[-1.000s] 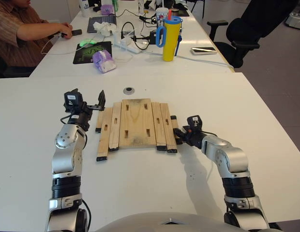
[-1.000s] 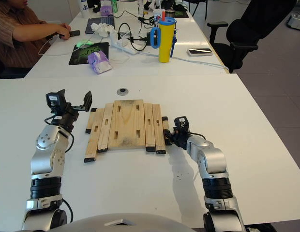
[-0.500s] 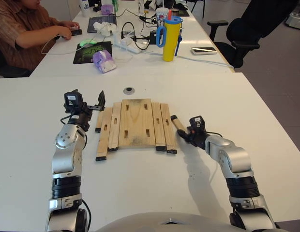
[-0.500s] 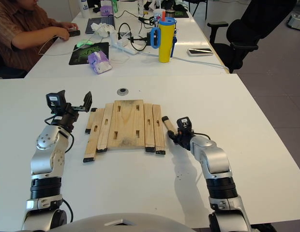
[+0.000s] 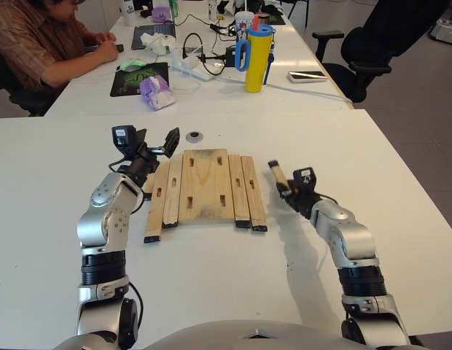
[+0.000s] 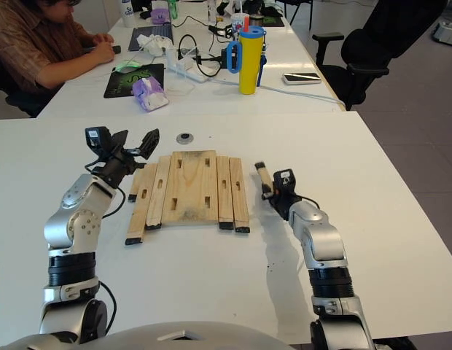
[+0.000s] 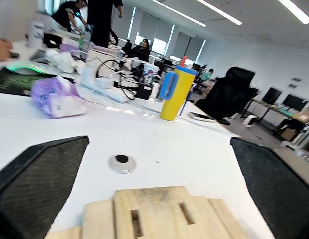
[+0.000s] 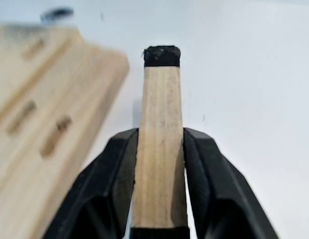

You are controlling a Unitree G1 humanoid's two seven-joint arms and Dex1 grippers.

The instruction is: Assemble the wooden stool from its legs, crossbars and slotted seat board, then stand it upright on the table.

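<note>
Pale unfinished wood seat board [image 5: 205, 186], black-capped wooden leg [image 8: 160, 149], matt textured black fingers [image 7: 40, 174]

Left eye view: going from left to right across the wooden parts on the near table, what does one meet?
slotted slats → seat board → narrower slats → crossbar, held in the right hand
</note>
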